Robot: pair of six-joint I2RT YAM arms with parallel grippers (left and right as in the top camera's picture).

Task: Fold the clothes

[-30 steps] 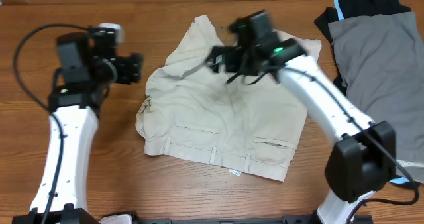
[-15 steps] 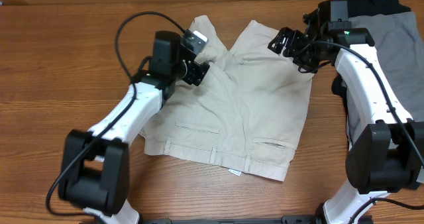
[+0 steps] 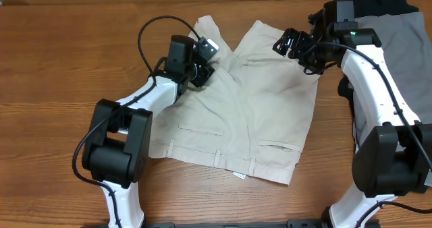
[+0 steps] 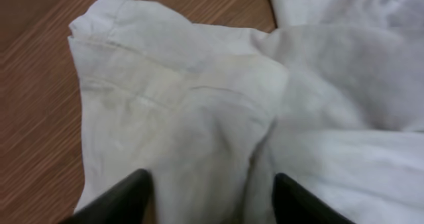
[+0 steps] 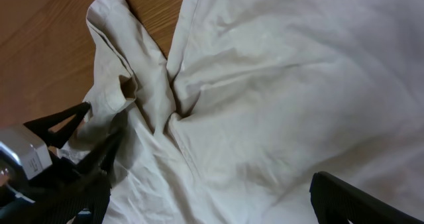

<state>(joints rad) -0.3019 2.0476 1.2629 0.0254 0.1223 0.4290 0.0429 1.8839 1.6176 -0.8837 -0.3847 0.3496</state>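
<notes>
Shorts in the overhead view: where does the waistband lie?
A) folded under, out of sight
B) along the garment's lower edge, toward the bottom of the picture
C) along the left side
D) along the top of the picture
B: the waistband with its belt loops and the small white label runs along the lower edge of the shorts, with both legs pointing toward the top.
</notes>
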